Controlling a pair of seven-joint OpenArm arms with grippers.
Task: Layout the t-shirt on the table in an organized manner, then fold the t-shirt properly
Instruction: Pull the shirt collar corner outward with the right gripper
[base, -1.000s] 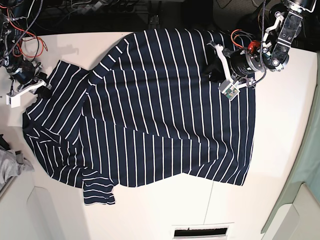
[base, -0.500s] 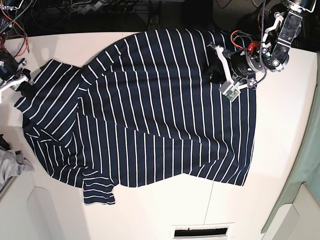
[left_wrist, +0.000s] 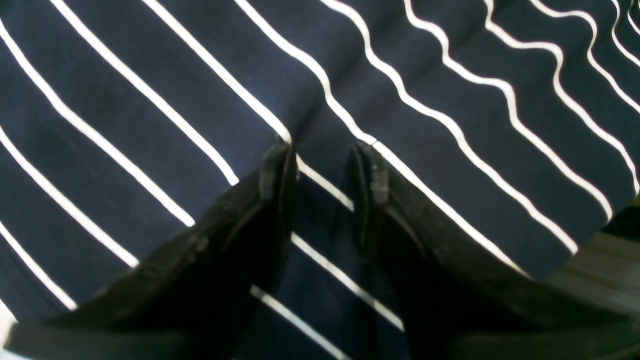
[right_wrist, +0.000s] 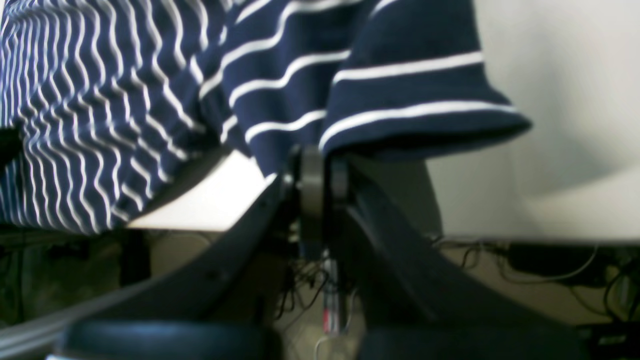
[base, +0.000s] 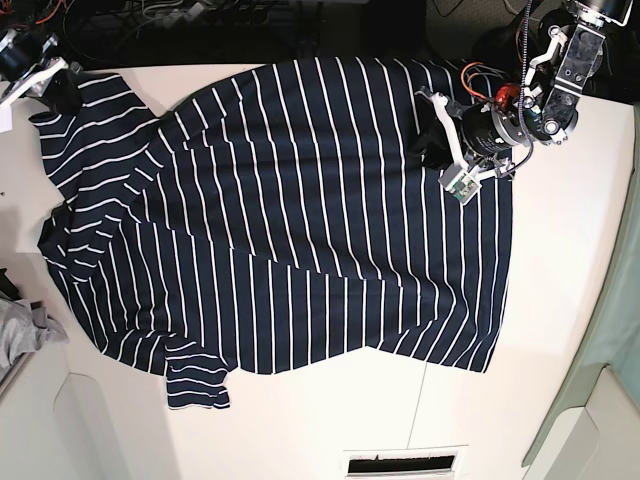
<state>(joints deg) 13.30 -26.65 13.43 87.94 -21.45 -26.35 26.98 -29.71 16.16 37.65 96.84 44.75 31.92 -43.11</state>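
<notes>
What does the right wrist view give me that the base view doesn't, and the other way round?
Only the right wrist view: the right end effector shut on the hem of the t-shirt's sleeve, the fabric lifted off the table edge, with cables below.

Only the base view: the whole t-shirt spread across the table, the left end effector on its far side, and a grey cloth at the edge.

Both: striped fabric, white tabletop, and the right arm at the shirt's corner.
</notes>
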